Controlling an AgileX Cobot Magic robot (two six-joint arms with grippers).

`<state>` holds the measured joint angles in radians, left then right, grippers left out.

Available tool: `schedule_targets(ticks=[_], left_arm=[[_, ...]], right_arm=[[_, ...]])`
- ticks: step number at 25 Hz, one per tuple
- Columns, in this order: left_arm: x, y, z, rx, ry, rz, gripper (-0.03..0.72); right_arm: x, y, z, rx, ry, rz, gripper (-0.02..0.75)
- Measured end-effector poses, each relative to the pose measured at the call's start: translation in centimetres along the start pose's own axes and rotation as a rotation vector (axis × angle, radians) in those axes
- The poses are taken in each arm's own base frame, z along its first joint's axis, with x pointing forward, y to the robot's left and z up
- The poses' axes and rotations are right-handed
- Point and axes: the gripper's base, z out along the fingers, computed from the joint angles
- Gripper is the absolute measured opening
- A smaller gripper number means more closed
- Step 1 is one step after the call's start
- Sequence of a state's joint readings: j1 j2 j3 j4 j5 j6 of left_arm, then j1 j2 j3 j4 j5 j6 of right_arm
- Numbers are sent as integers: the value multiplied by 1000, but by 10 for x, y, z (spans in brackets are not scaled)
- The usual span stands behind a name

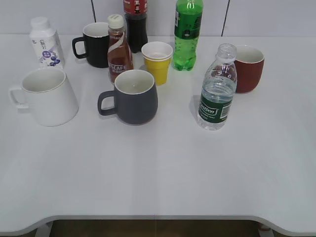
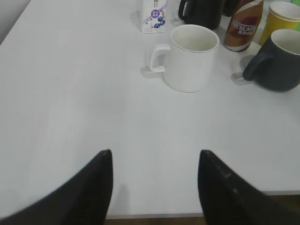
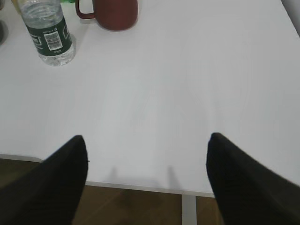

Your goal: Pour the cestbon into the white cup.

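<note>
We are at the table's near edge, both arms empty.

Our left gripper (image 2: 154, 187) is partly open and right gripper (image 3: 147, 180) gaping wide; the cestbon (image 1: 217, 94) is standing uncapped right of centre, the white cup (image 1: 47, 96) far left, well apart.

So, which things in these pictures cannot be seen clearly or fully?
- Dark bottle, exterior view: its top is cut off by the upper edge.
- Green bottle, exterior view: its cap is cut off the same way.
- Cestbon, right wrist view: its neck is cut off by the top edge.
- White cup: its bottom is hidden by its own wall in both views.
- Both hands: outside the exterior view.
</note>
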<state>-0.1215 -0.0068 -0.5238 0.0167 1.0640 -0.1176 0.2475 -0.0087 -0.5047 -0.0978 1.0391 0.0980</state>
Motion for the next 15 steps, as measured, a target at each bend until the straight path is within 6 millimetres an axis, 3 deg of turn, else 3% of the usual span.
schedule_targets(ticks=[3, 8, 15], left_arm=[[-7, -2, -4, 22, -63, -9, 438], [-45, -4, 1, 30, -414, 19, 438], [-65, -9, 62, 33, -592, 142, 423]], right_arm=[[0, 0, 0, 0, 0, 0, 592], [0, 0, 0, 0, 0, 0, 592], [0, 0, 0, 0, 0, 0, 592]])
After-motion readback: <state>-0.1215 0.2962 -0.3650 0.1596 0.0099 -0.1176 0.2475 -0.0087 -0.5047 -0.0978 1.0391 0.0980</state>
